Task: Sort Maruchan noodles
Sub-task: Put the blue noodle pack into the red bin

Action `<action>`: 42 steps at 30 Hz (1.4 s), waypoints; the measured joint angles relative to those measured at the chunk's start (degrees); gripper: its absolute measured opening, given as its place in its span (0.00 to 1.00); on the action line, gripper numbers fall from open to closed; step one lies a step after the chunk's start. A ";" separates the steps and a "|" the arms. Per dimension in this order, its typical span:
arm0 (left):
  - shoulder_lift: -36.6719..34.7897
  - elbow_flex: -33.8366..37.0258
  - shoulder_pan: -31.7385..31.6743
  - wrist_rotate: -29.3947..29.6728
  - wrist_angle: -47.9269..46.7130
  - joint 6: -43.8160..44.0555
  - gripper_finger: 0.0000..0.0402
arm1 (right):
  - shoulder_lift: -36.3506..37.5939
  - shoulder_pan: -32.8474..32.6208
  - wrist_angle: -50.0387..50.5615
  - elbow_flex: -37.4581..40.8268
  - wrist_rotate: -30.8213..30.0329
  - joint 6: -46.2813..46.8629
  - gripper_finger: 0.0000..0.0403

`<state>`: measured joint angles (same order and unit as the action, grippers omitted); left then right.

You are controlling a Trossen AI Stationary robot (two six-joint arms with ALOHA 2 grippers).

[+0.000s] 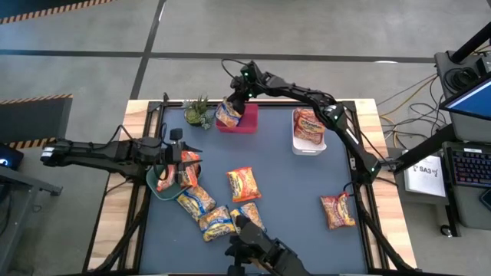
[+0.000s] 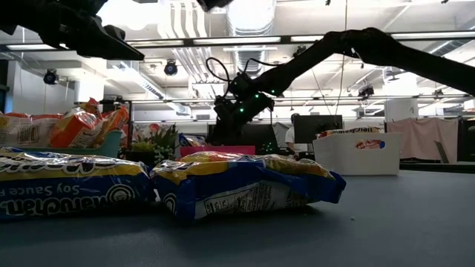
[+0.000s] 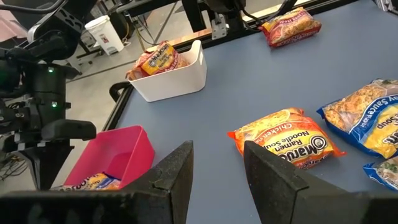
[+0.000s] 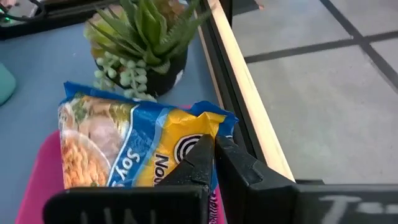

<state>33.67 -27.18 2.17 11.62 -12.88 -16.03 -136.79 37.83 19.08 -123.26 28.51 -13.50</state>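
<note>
Sorting ramen packets by colour on a dark worktop [image 1: 291, 207], shown left to right in the high view. At 9 o'clock, the left hand [image 1: 178, 157] hovers with fingers apart and empty over a teal bowl [image 1: 153, 178] holding orange packets [image 1: 167, 178]. Loose yellow-and-blue packets [image 1: 207, 211] lie at 7 o'clock, just beside the bowl; one orange packet [image 1: 243, 184] lies near the centre. At 12 o'clock, the right hand [image 1: 236, 98] is pinched on the upper edge of a yellow-and-blue packet [image 4: 118, 155], which hangs tilted over the pink bin [image 1: 239, 119], beside the small green plant [image 1: 197, 113]. A white bin [image 1: 307, 142] at 1 o'clock holds a red packet [image 1: 308, 126]; another red packet [image 1: 337, 211] lies at 4 o'clock.

Judged by appearance, the packets are light, with crinkly, slippery film over a brittle noodle block. The crimped end seam seems the soundest hold; squeezing the middle would likely crack the contents.
</note>
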 joint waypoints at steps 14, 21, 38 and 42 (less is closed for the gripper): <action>0.00 0.00 0.00 0.00 0.00 -0.22 0.31 | 0.47 -2.38 -5.03 0.10 -0.02 1.25 0.02; 0.00 0.00 0.01 0.00 0.00 -0.36 0.31 | 5.35 -3.04 -2.60 0.00 -0.76 8.24 0.02; 0.00 0.00 0.00 0.02 0.25 -0.53 0.31 | 6.72 -10.34 22.60 2.00 -28.60 17.97 0.02; 0.00 0.00 0.01 0.02 0.28 -0.46 0.31 | 4.99 -10.07 22.00 2.24 -28.78 19.70 0.02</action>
<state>33.67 -27.18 2.17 11.64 -12.60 -16.49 -131.80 27.76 41.08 -121.02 -0.27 6.20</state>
